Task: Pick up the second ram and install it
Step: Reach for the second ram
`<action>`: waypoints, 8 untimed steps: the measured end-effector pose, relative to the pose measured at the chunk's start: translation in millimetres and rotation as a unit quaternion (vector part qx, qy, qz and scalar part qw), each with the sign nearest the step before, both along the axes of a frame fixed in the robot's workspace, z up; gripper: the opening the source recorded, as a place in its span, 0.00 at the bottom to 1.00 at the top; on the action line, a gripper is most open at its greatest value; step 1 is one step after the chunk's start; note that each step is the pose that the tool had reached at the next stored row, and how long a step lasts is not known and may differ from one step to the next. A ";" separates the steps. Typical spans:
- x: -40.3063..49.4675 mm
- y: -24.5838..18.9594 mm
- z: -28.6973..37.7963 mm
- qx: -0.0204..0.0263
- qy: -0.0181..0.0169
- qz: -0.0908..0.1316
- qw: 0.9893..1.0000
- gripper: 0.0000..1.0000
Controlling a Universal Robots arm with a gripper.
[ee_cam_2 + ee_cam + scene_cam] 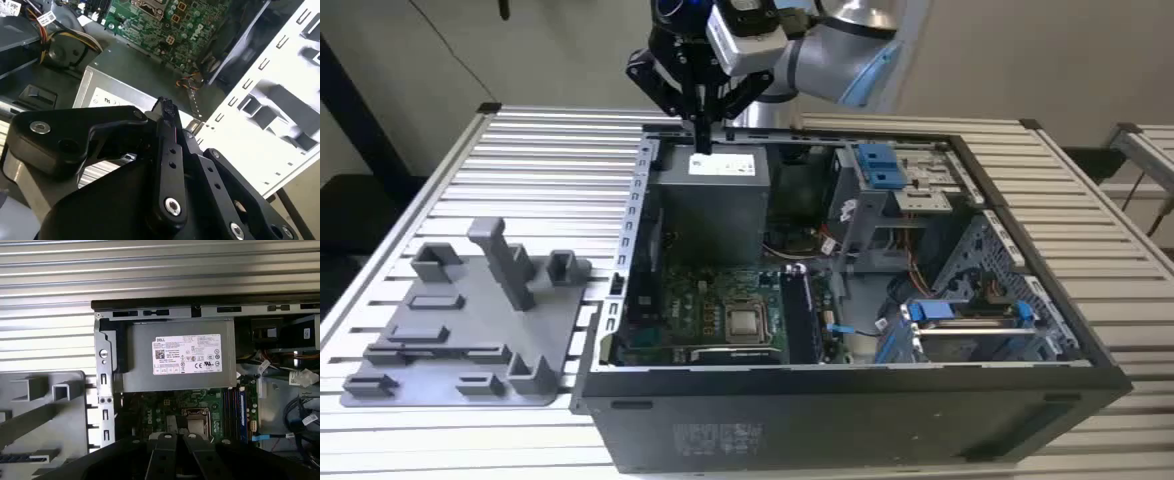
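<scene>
Gripper [704, 140] hangs over the power supply [720, 205] at 10 to 11 o'clock of the case [854, 400], pinched together, seemingly empty; stay above the rim toward the tray [454, 335] at 9 o'clock

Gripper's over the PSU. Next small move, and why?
Probably shift toward the grey holder tray. The gripper hangs above the power supply, and a dark strip, possibly the second ram, lies in the tray in the first wrist view.
</scene>
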State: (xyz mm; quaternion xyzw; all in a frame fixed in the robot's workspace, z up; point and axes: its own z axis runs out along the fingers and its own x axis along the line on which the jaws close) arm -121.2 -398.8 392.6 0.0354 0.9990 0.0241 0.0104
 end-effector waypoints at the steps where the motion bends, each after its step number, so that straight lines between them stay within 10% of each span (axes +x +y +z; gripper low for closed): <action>1: 0.0 0.0 0.0 0.000 0.000 0.000 1.000 0.11; 8: -0.3 0.0 0.0 0.000 0.000 0.000 1.000 0.11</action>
